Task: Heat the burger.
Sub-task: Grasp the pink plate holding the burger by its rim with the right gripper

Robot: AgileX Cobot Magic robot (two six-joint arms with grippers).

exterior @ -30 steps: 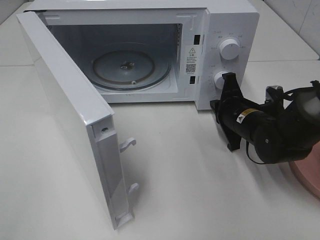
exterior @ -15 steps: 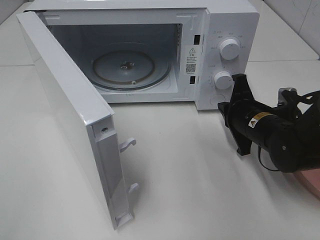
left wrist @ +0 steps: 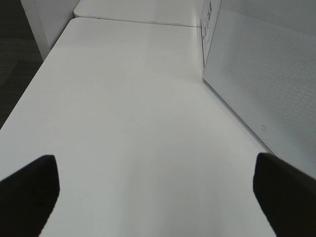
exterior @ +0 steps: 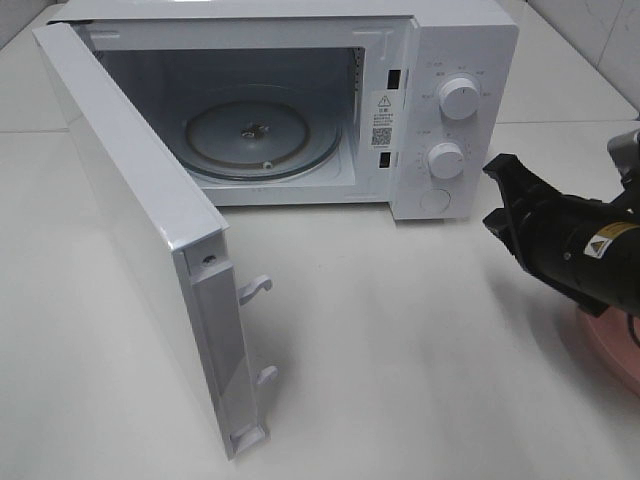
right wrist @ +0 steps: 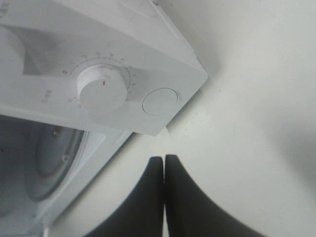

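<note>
Pinched shut and empty at the right gripper (right wrist: 164,160), tips facing the microwave (exterior: 455,60) control panel, near but apart. Spread wide and empty at the left gripper (left wrist: 155,165), beside the open door (left wrist: 266,84). No burger in view; probably back behind the right gripper, on the pink plate (exterior: 612,345) under that arm, so nearer the right.

White table (exterior: 400,340) carries microwave (exterior: 468,50) (door open), pink plate (exterior: 612,350) at right edge.
</note>
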